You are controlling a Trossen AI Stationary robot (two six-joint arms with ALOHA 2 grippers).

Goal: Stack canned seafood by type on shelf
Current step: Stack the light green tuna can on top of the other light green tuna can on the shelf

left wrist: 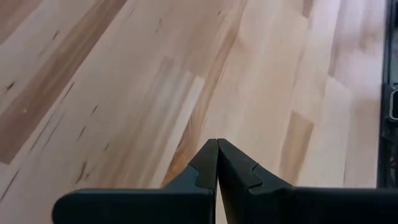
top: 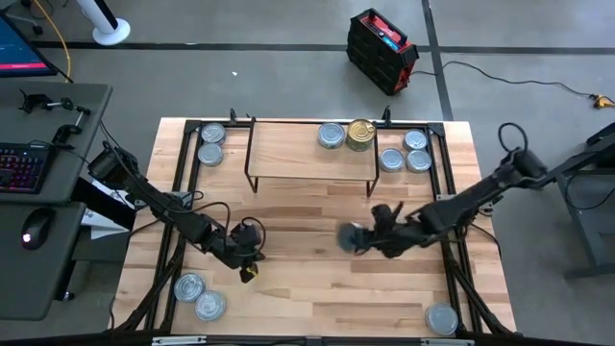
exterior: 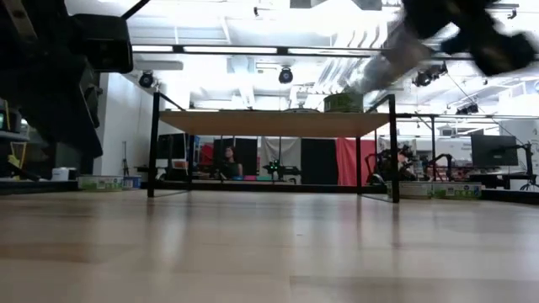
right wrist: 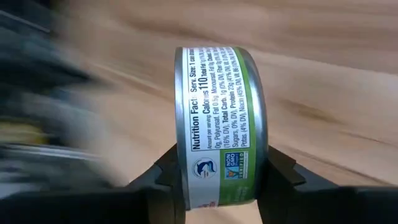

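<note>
1. My right tool (right wrist: 221, 165) grips one tin (right wrist: 217, 124) by its flat faces, so the tin stands on edge between my fingers, green-and-white label showing. In the overhead view, this tool (top: 357, 236) is above the counter (top: 307, 288), in front of the shelf (top: 288, 149).
2. My left tool (left wrist: 217, 163) is closed on nothing, fingertips touching, over bare counter near the front left (top: 248, 269).
3. On the shelf, a silver tin (top: 332, 135) and a gold tin (top: 361, 135) sit side by side.
4. Other tins lie on the counter: two left of the shelf (top: 211, 144), three right of it (top: 404, 154), two at the front left (top: 200, 295), and one at the front right (top: 441, 318).
</note>
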